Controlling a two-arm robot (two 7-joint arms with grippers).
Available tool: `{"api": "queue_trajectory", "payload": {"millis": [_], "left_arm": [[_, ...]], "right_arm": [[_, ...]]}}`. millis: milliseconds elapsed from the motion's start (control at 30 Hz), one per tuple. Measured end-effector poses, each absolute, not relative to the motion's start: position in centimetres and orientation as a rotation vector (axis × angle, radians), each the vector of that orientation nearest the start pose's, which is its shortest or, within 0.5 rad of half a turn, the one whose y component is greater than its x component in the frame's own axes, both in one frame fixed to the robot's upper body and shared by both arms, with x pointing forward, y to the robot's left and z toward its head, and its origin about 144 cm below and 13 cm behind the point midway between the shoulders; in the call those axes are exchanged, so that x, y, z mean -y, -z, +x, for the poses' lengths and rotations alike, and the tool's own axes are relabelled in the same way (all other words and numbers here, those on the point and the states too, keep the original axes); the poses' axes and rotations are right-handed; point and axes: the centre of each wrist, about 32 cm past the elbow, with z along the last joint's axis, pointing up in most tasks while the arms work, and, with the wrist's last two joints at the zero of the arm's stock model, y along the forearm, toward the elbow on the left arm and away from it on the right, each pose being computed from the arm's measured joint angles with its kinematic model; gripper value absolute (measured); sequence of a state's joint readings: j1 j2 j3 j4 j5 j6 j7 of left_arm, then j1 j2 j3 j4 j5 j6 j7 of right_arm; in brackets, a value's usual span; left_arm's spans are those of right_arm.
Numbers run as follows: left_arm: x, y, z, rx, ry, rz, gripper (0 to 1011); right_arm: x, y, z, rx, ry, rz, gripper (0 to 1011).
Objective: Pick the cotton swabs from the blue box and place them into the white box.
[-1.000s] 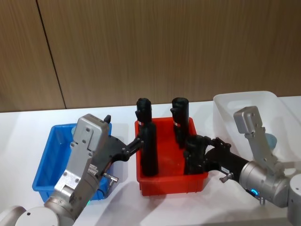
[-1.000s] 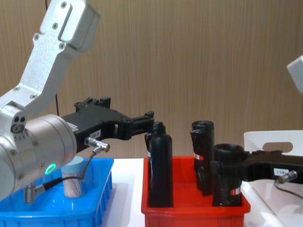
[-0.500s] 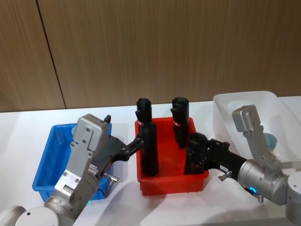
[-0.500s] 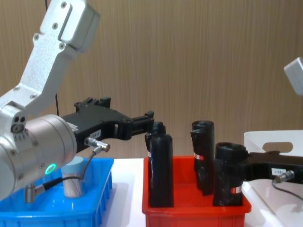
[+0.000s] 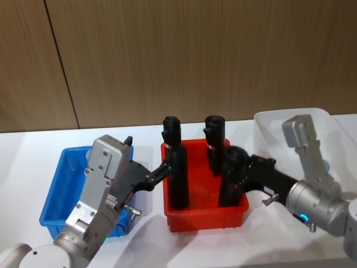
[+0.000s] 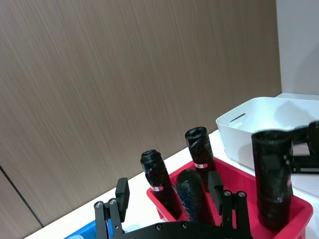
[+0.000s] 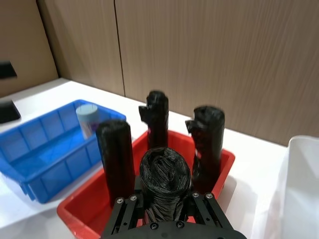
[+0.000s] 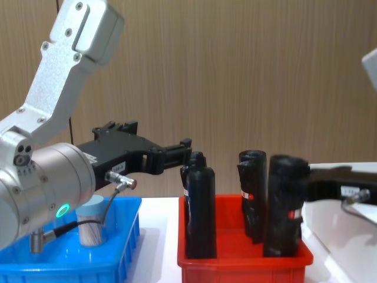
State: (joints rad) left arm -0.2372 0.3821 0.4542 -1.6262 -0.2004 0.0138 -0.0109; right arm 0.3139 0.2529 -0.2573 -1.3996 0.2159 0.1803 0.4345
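A cotton swab tub [image 8: 91,227] with a pale-blue lid stands in the blue box [image 8: 126,236], and the tub [image 7: 88,119] is also in the right wrist view. My left gripper [image 5: 146,153] hangs open and empty at the red bin's left edge. In the red bin [image 5: 201,215], my right gripper [image 5: 242,167] is shut on a black roll [image 5: 231,178] and holds it upright, raised a little. That roll [image 8: 285,206] stands about level with the others in the chest view. The white box [image 5: 279,120] sits at the far right, behind my right arm.
Three more black rolls [image 5: 177,178] stand upright in the red bin [image 8: 235,265], between the blue box [image 7: 45,149] and the white box [image 6: 249,124]. A brown wood-panel wall closes the back. The white table runs in front of the bins.
My right gripper has lifted the black roll upward inside the red bin. The left arm has not moved.
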Motion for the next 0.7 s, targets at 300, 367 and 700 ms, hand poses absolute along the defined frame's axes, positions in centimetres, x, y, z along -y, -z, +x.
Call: {"api": "queue_trajectory", "payload": {"millis": [300, 367, 700], "left_arm": [[-19.8, -120.4, 49.2, 0.268, -1.124, 0.061, 1003], [-19.8, -120.4, 49.2, 0.268, -1.124, 0.061, 1003], [-19.8, -120.4, 49.2, 0.268, -1.124, 0.061, 1003]], "right_arm": [[24.3, -122.1, 53.6, 0.055, 0.967, -0.078, 380], [24.5, -122.6, 53.5, 0.067, 0.974, -0.068, 375], [26.3, -125.2, 53.6, 0.138, 1.047, -0.034, 352]]}}
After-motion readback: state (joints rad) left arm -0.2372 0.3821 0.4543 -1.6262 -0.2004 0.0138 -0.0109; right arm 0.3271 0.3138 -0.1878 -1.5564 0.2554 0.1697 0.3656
